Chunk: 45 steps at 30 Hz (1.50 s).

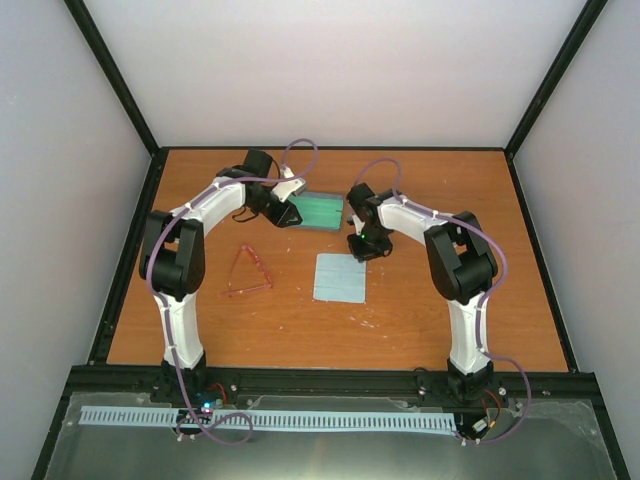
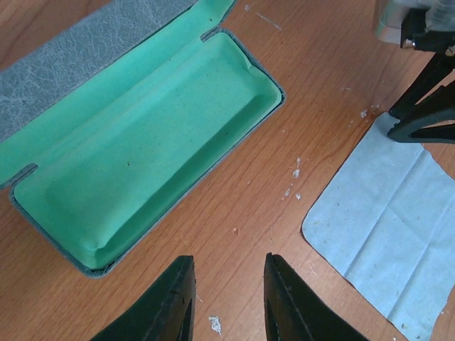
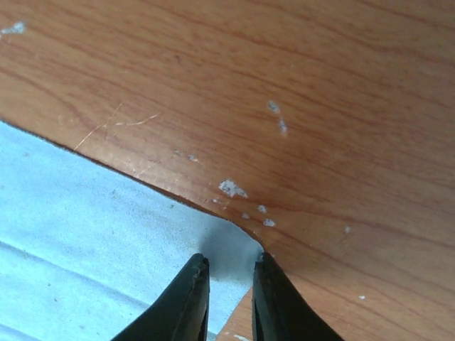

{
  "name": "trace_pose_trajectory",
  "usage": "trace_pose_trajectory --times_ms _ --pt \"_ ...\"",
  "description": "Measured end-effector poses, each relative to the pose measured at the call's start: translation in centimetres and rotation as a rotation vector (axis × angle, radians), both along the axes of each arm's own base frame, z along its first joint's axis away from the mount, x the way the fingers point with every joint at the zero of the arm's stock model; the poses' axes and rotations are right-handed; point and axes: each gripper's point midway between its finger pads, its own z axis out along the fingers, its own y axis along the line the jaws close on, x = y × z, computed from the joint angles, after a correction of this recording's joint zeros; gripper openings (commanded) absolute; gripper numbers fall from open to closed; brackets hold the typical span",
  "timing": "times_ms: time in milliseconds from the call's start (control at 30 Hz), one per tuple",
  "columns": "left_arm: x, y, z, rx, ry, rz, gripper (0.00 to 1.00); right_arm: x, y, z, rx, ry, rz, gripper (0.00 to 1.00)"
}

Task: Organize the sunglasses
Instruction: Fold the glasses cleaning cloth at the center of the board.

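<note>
Two tools: right tool (image 3: 229,284) straddles the cloth (image 3: 85,234) corner, can't tell if pinched yet, so seat the corner deep btwn fingers, lift slow; left tool (image 2: 227,291) gapes empty beside the open case (image 2: 142,163); sunglasses (image 1: 247,272) lie on the surface well left of right tool.

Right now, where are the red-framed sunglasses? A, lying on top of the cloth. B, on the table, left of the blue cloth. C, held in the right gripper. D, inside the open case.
B: the sunglasses lie on the wooden table, left of the light-blue cloth, and the open case shows only its green lining.
</note>
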Motion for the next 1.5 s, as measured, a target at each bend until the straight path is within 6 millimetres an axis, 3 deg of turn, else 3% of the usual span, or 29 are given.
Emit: trace_pose_trajectory --times_ms 200,500,700,1000,1500 --pt "0.0 -0.2 0.0 -0.001 -0.003 -0.004 0.29 -0.3 0.6 -0.2 -0.001 -0.004 0.011 0.03" --pt "-1.5 -2.5 -0.6 0.015 0.0 -0.066 0.23 -0.8 1.1 -0.2 0.008 -0.01 0.008 0.03" --pt "-3.6 -4.8 -2.9 0.054 0.028 -0.143 0.2 -0.2 0.4 -0.1 0.041 0.002 -0.054 0.03" --pt "-4.6 -5.1 -7.0 0.15 0.065 -0.184 0.2 0.5 -0.4 0.0 0.058 0.007 -0.087 0.03" --pt "-5.0 -6.5 -7.9 0.164 0.063 -0.226 0.19 0.4 -0.3 0.0 0.065 0.01 -0.09 0.03"
